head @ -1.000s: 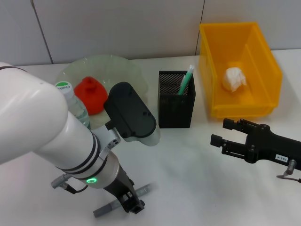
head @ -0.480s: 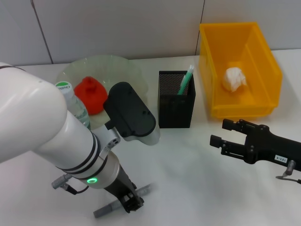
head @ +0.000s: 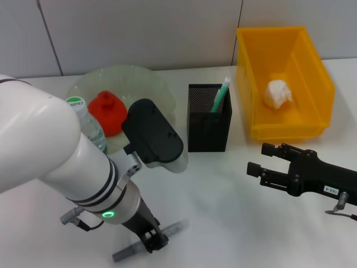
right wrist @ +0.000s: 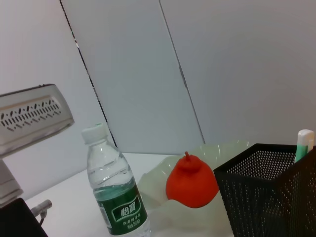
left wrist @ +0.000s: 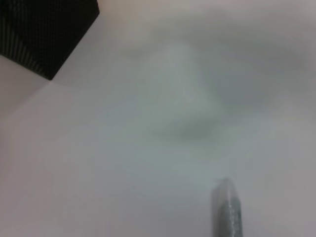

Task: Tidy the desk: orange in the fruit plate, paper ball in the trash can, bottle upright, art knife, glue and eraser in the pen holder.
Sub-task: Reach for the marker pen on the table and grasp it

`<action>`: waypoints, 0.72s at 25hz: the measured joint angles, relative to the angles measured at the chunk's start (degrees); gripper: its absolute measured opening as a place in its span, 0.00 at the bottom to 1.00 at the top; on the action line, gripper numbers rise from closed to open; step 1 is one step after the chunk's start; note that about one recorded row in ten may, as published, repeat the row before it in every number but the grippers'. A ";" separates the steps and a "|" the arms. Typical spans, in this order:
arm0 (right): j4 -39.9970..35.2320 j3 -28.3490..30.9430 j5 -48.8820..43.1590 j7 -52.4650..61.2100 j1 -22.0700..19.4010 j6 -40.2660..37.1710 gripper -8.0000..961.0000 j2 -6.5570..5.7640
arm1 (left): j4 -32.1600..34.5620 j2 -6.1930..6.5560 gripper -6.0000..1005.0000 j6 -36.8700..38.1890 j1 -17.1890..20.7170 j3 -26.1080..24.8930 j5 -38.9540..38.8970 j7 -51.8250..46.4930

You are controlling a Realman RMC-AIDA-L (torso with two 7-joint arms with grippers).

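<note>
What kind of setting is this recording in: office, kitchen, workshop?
Most likely a staged desk in a lab: a white table against plain wall panels, with a mesh pen holder, a yellow bin holding a paper ball, and a water bottle.

The left arm reaches down low at the near edge of the desk, its left gripper (head: 152, 241) closing around a grey art knife (head: 149, 241). The right gripper (head: 257, 160) hovers off to the side, fingers spread apart, holding nothing.

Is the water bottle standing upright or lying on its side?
Upright. In the right wrist view the bottle stands with its white cap on top, beside the fruit plate; the head view shows its cap above the left arm.
</note>
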 joint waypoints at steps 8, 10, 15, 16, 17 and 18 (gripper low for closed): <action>-0.02 0.00 0.00 0.00 0.19 0.00 0.80 0.00 | -0.03 0.00 0.30 -0.11 -0.02 0.08 0.00 0.00; -0.17 0.00 0.00 0.00 0.32 0.00 0.80 0.00 | -0.08 0.00 0.29 -0.19 -0.03 0.09 0.00 0.10; -0.19 0.00 0.00 0.01 0.41 0.00 0.80 0.00 | -0.19 0.00 0.27 -0.38 -0.03 0.09 0.12 0.20; -0.19 0.00 0.00 0.01 0.41 0.00 0.80 0.00 | -0.19 0.00 0.26 -0.38 -0.03 0.09 0.12 0.20; -0.19 0.00 0.00 0.01 0.41 0.00 0.80 0.00 | -0.23 0.00 0.26 -0.43 -0.03 0.09 0.15 0.23; -0.19 0.00 0.00 0.01 0.42 0.00 0.80 0.00 | -0.29 0.00 0.25 -0.53 -0.03 0.09 0.14 0.32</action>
